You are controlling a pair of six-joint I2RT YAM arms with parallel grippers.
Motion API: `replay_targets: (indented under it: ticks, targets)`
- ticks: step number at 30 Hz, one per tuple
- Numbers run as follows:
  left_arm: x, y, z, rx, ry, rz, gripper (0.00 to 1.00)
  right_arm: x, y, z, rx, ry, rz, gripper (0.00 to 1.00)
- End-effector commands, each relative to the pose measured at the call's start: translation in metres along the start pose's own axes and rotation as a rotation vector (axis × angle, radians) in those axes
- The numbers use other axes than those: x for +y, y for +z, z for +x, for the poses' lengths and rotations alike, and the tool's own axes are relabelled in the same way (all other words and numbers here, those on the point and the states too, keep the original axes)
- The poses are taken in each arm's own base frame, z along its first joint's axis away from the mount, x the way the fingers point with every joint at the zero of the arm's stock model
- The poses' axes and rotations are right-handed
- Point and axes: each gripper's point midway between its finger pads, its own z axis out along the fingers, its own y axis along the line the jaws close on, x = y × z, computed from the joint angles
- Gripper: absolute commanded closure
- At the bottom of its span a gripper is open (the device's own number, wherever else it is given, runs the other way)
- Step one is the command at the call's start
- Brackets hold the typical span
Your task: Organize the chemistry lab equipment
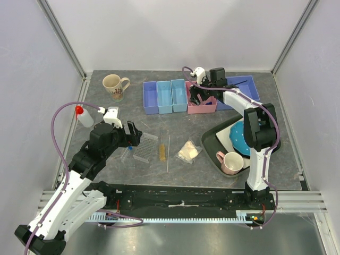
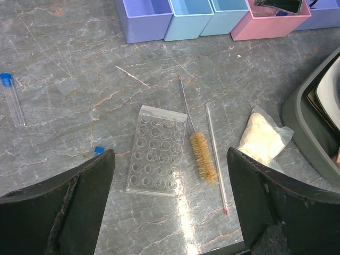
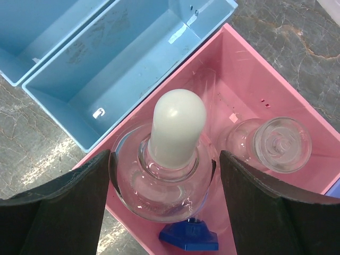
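My right gripper (image 3: 164, 156) hangs over the pink bin (image 3: 249, 85), its fingers closed on a round clear bottle with a white cap (image 3: 178, 125). A second clear bottle (image 3: 276, 141) and a blue cap (image 3: 190, 236) lie in the same bin. My left gripper (image 2: 170, 159) is open above the table, with nothing between its fingers. Below it lie the clear rack (image 2: 157, 150), an amber brush (image 2: 202, 157), a thin rod (image 2: 215, 154), a whitish bag (image 2: 263, 139) and a blue-capped tube (image 2: 11, 98).
A red-capped squeeze bottle (image 1: 84, 116) stands at the left edge and a beige mug (image 1: 115, 86) at the back left. A purple bin (image 1: 151, 96) and two blue bins (image 1: 171, 95) line the back. A dark tray (image 1: 212, 143) holds a blue plate (image 1: 239, 135) and a pink mug (image 1: 231, 162).
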Motion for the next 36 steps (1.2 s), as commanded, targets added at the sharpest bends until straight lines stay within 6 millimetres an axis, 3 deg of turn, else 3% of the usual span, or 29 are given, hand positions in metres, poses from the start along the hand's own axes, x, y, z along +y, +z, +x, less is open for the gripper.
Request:
replay_targets:
  ticks: [1,11,18,36]
  targets:
    - [-0.006,-0.001,-0.01,-0.037,-0.037,0.023,0.08,-0.007,-0.006,-0.031,-0.099,-0.034,0.002,0.39]
    - [-0.006,-0.001,-0.008,-0.034,-0.038,0.022,0.08,-0.008,0.003,-0.023,-0.086,-0.02,-0.013,0.32]
    - [-0.005,0.0,-0.008,-0.032,-0.037,0.021,0.08,-0.007,0.003,-0.017,-0.076,0.0,-0.024,0.22]
    - [-0.007,-0.006,-0.007,-0.049,-0.055,0.042,0.08,-0.002,-0.006,-0.023,-0.078,0.025,-0.04,0.08]
